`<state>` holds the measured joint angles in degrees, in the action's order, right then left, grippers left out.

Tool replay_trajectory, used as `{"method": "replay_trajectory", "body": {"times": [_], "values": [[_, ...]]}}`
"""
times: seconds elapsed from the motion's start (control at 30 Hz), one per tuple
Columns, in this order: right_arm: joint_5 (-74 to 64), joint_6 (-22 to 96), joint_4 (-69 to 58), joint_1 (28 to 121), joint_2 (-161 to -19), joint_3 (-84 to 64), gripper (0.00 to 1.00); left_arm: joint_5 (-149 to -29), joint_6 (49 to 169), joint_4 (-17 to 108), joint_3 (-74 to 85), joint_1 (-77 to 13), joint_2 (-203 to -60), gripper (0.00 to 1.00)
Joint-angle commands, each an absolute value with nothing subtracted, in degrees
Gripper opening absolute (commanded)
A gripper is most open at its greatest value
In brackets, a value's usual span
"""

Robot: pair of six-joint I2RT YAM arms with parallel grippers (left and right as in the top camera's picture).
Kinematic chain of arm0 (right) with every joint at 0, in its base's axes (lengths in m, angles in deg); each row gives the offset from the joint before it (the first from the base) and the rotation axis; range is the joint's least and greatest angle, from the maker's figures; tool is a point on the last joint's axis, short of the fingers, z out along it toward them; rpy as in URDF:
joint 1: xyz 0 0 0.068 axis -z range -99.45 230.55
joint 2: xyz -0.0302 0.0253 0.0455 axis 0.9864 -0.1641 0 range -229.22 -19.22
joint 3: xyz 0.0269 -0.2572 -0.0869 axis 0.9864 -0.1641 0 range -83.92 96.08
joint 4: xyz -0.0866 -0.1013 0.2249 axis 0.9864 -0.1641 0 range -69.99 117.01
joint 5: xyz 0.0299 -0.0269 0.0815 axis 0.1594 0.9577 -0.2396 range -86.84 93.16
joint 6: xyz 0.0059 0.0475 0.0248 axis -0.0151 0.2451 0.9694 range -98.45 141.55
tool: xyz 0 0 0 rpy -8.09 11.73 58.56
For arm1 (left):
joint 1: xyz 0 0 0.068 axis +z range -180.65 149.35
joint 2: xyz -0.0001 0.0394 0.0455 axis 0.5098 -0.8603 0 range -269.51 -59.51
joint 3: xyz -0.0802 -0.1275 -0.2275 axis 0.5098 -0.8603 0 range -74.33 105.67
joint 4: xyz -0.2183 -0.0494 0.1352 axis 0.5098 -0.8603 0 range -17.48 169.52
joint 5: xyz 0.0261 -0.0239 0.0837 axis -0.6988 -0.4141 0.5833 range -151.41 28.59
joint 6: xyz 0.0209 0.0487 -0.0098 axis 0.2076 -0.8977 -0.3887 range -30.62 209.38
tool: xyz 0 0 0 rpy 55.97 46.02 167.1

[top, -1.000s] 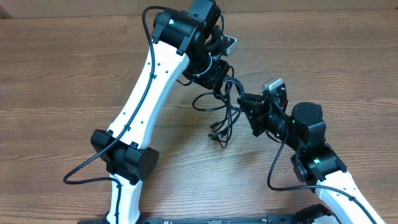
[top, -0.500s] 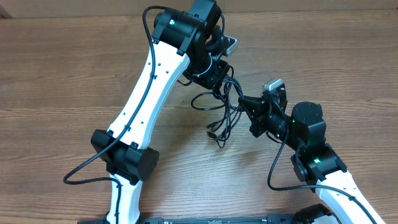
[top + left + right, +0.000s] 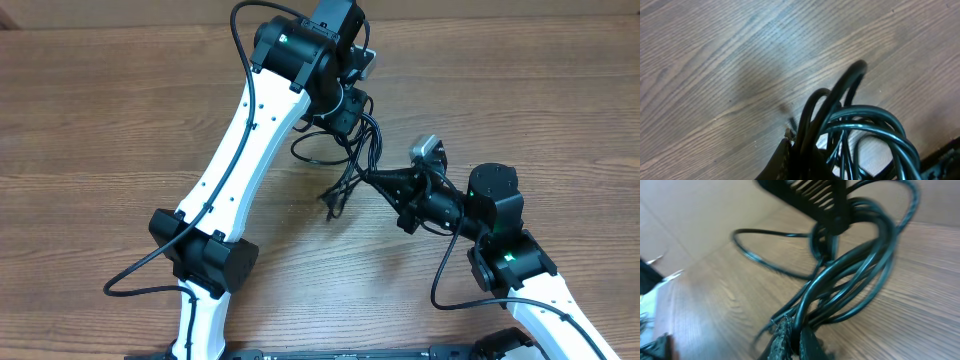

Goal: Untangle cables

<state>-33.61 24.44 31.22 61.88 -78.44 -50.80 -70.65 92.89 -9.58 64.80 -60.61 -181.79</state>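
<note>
A tangle of black cables point(image 3: 352, 165) hangs between my two grippers above the wooden table. My left gripper point(image 3: 352, 112) is shut on the upper loops of the bundle. In the left wrist view the cables point(image 3: 850, 125) rise from its jaws point(image 3: 800, 160). My right gripper point(image 3: 383, 183) is shut on strands at the bundle's lower right. In the right wrist view its jaws point(image 3: 797, 337) pinch a cable point(image 3: 840, 275), with the left gripper's ribbed finger point(image 3: 815, 195) above. A plug end point(image 3: 330, 203) dangles at the lower left.
The wooden table point(image 3: 100, 130) lies all around. The left arm's white link point(image 3: 240, 160) crosses the middle. A thin black robot cable point(image 3: 140, 270) loops at the lower left and another point(image 3: 440, 285) beside the right arm.
My right gripper has swung left and lower with its cable strands. My left gripper has shifted slightly up. The bundle is drawn tighter and its loose ends moved left.
</note>
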Motion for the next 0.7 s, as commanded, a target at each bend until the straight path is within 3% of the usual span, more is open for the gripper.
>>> {"method": "replay_trajectory", "body": {"times": [0.0,0.5,0.6,0.63,0.67], "values": [[-40.91,24.12,31.22,61.61,-78.07,-49.66,0.04,-65.77,94.79,-8.03,65.65,-59.40,-181.22,0.06],[-43.17,24.07,27.41,61.61,-78.07,-49.66,0.04,-65.34,98.22,-7.90,65.63,-54.40,-181.33,0.04],[-42.53,24.07,26.45,61.61,-78.07,-49.66,0.42,-67.57,98.20,-8.49,65.65,-52.87,-181.33,0.04],[-42.03,24.09,26.45,61.61,-78.07,-49.66,0.62,-68.68,97.98,-8.77,65.65,-52.39,-181.33,0.04],[-41.42,24.09,26.47,61.61,-78.07,-49.66,0.71,-69.49,97.34,-9.08,65.65,-52.17,-181.33,0.04]]}}
